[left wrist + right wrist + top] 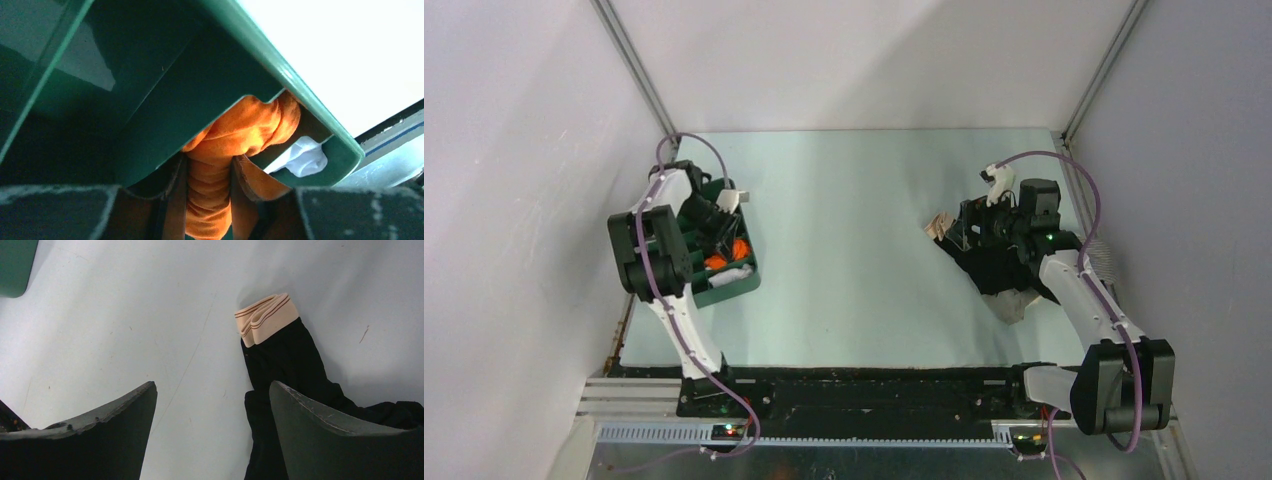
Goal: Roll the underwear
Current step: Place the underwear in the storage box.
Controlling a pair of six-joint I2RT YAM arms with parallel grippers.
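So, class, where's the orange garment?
The orange garment sits in the green bin at left in the top view, gripped by the left gripper, beside a white garment.

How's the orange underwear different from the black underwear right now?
The orange underwear is rolled tight; the black underwear lies loose, unrolled. The orange one is in the green bin, pinched by the left gripper; the black one lies on the table, ungripped below the open right gripper.
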